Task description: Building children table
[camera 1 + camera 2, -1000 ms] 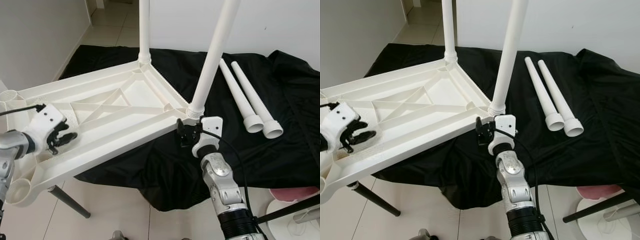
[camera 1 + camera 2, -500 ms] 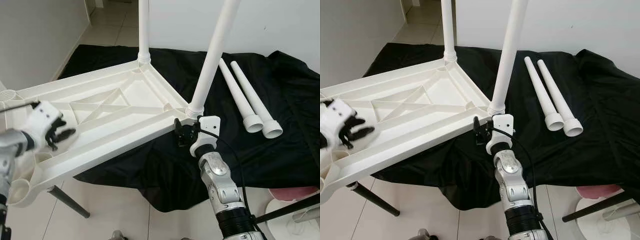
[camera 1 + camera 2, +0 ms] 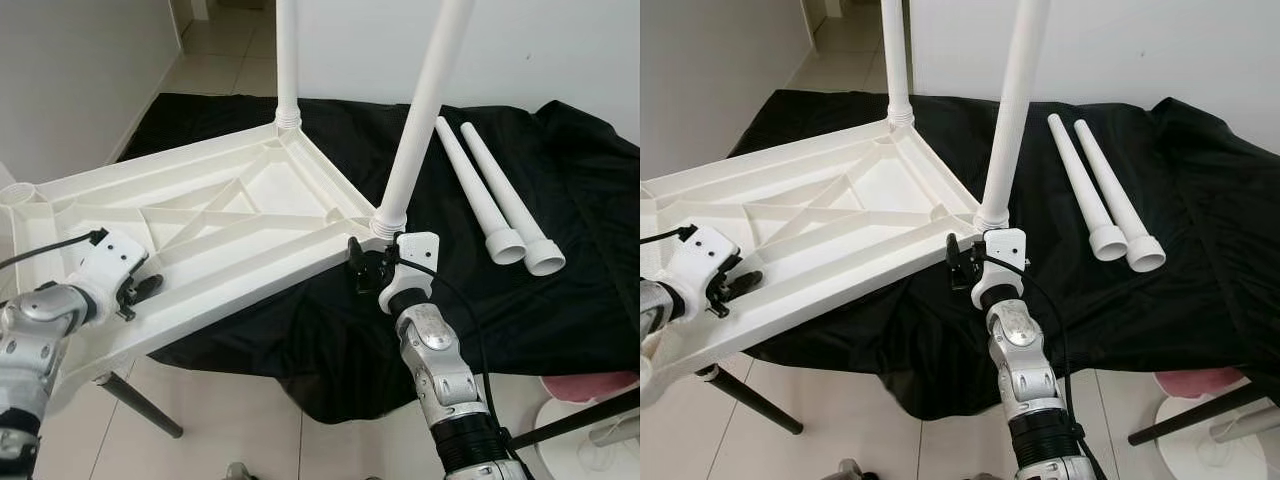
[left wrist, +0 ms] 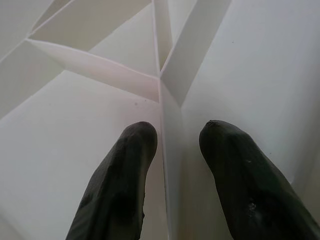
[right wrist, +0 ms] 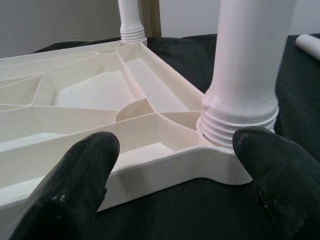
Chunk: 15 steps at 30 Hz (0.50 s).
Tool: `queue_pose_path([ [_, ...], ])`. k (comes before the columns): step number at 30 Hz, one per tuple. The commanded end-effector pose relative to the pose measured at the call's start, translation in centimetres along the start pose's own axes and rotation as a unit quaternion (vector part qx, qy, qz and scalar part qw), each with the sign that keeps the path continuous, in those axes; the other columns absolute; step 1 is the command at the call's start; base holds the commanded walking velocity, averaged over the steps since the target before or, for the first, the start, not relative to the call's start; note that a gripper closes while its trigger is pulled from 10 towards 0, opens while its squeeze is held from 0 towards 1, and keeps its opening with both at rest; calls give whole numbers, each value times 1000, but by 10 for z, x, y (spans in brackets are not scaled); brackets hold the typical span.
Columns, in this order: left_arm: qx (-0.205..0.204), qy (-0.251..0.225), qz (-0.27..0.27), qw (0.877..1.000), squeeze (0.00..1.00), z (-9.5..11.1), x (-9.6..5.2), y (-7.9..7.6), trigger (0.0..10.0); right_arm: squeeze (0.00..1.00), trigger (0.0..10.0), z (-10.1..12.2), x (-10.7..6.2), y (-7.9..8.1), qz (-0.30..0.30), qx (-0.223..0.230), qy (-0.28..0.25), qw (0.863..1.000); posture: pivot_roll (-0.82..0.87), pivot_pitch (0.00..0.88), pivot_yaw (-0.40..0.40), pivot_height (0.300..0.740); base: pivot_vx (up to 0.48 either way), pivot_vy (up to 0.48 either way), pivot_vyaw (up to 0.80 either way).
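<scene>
The white table top (image 3: 250,215) lies upside down and tilted on a black cloth. Two white legs (image 3: 420,110) (image 3: 288,60) stand screwed into its far and right corner sockets. Two loose legs (image 3: 476,185) (image 3: 505,195) lie side by side on the cloth to the right. My left gripper (image 3: 140,290) sits on the near-left part of the underside. In the left wrist view its fingers (image 4: 135,150) straddle a thin rib, slightly apart from it. My right gripper (image 3: 362,270) stands open at the right corner, its fingers (image 5: 95,155) spread either side of that corner and the leg's threaded base.
The black cloth (image 3: 560,300) covers the surface and hangs over its front edge. A dark metal leg (image 3: 135,400) slants to the tiled floor under the table top's near-left part. A pink object (image 3: 590,385) and a white round stand (image 3: 590,440) lie bottom right.
My left gripper has come down and nearer, from above the ribbed panel into it, and now straddles a rib. The right gripper has stayed at the corner.
</scene>
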<state>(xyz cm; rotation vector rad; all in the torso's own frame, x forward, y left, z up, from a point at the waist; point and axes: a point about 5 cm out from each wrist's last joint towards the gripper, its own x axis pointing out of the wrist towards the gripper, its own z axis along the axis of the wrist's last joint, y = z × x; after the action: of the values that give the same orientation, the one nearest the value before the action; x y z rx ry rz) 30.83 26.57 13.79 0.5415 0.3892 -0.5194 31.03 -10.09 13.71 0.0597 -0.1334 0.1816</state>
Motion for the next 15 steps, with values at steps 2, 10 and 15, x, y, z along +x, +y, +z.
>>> queue_pose_path([
  [2,-25,17,-103,994,0,-11,7,-33,10000,0,10000,-6,4,2,-3,17,12,1000,33,94,13,740,0,0,0],
  [10,-23,-10,-156,987,0,8,7,-56,10000,0,10000,-27,15,11,14,60,66,996,44,92,25,740,0,0,0],
  [15,-8,-37,-187,982,0,34,3,-71,10000,0,10000,-33,29,34,77,112,98,986,57,92,26,740,0,0,0],
])
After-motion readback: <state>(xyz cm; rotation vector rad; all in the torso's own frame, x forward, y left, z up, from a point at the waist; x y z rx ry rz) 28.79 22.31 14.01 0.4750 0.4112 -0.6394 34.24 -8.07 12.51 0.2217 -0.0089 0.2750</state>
